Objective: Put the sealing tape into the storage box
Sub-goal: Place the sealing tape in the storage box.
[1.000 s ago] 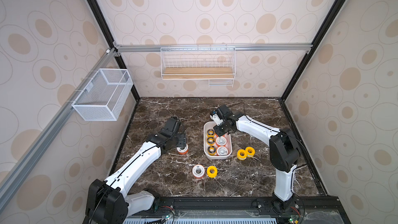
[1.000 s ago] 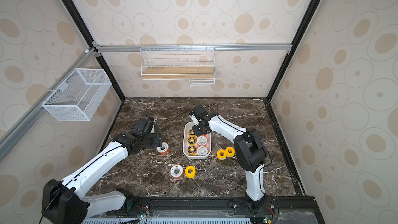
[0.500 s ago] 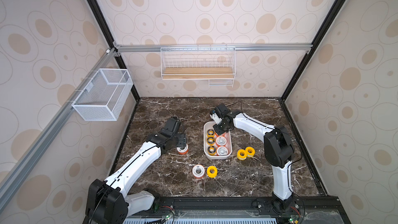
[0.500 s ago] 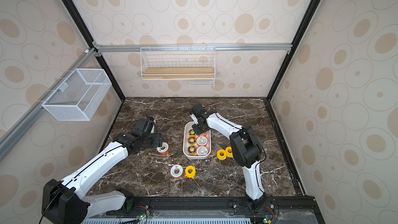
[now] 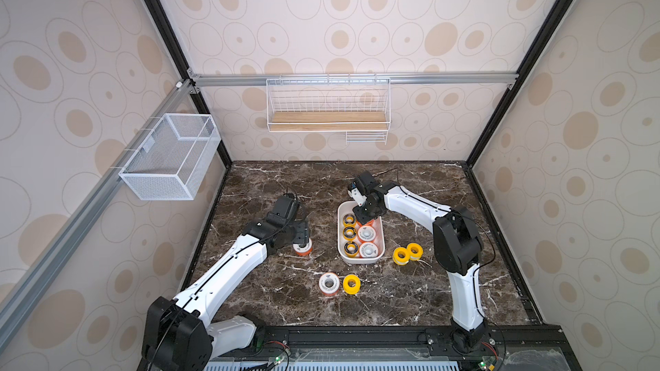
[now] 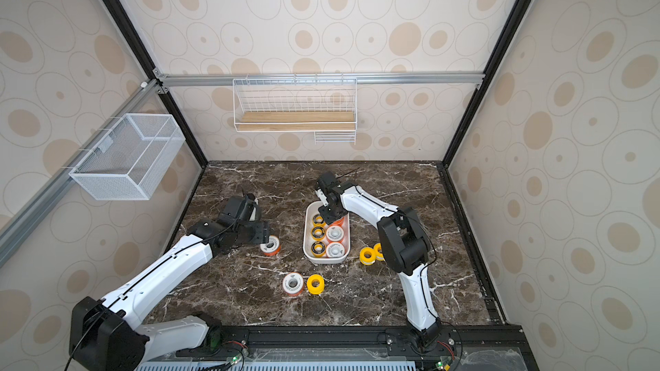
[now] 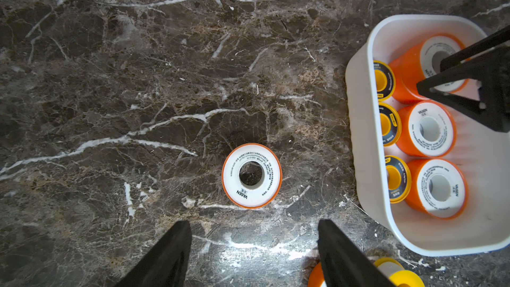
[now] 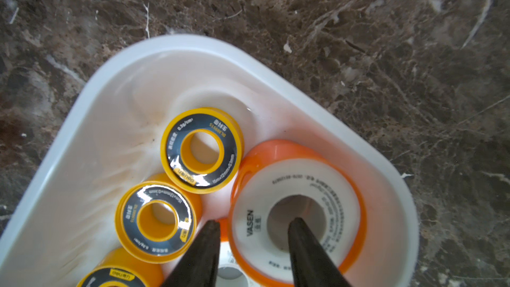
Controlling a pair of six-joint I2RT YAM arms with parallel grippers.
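The white storage box (image 5: 360, 263) (image 6: 323, 261) sits mid-table and holds several spools of sealing tape. My right gripper (image 5: 361, 216) (image 8: 254, 220) hangs over the box's far end. It is open, one finger inside the hole of a tilted white-faced, orange-rimmed spool (image 8: 298, 178) and the other just outside its rim, neither pressing it. That spool leans on a white spool beneath it. My left gripper (image 5: 303, 234) (image 7: 253, 223) is open and empty, low over the table. Another orange-rimmed spool (image 7: 234, 175) (image 5: 303, 247) lies flat just ahead of its fingertips, left of the box.
An orange-rimmed spool (image 5: 329, 283) and a yellow one (image 5: 351, 283) lie near the table's front. Two yellow spools (image 5: 400, 255) (image 5: 414, 250) sit right of the box beside the right arm. A mesh basket (image 5: 171, 158) and a wire shelf (image 5: 326, 121) hang on the walls.
The right gripper's jaws have parted around the orange-rimmed spool in the box, and it now rests there loose. The left arm has not moved.
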